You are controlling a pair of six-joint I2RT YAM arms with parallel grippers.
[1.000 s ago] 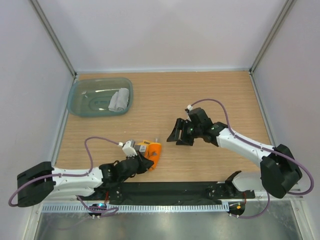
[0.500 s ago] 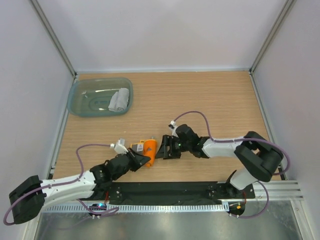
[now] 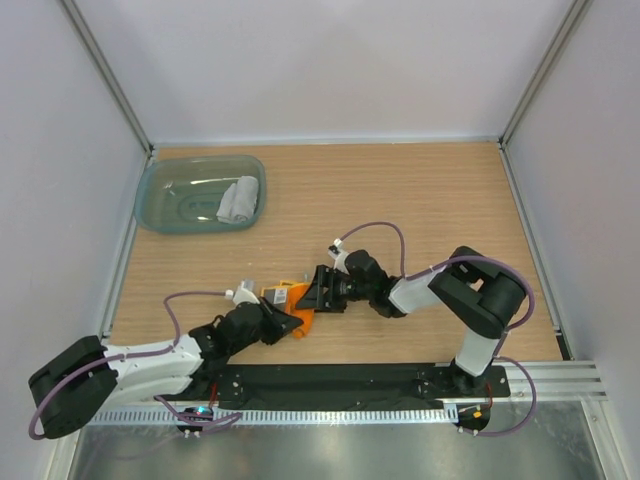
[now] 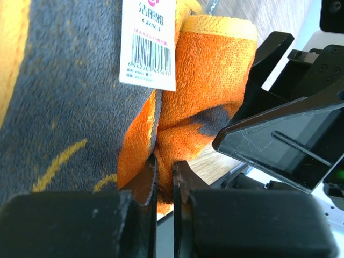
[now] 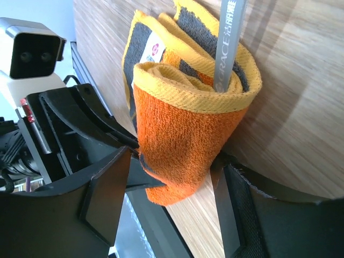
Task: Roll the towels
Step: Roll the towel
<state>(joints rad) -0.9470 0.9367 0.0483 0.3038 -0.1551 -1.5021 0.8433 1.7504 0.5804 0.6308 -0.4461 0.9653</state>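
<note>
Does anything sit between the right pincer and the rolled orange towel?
Nothing visible does. The right pincer has its open jaws on either side of the rolled orange-and-grey terry towel. The left pincer is shut on the towel's edge.

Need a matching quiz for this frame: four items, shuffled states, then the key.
1. grey towel
2. orange towel
3. left gripper
4. right gripper

A. open, jaws either side of a roll
B. rolled, lying in the teal tub
C. rolled, between the two arms' fingers
D. shut, pinching orange fabric

Pairs: 1-B, 2-C, 3-D, 4-A
</note>
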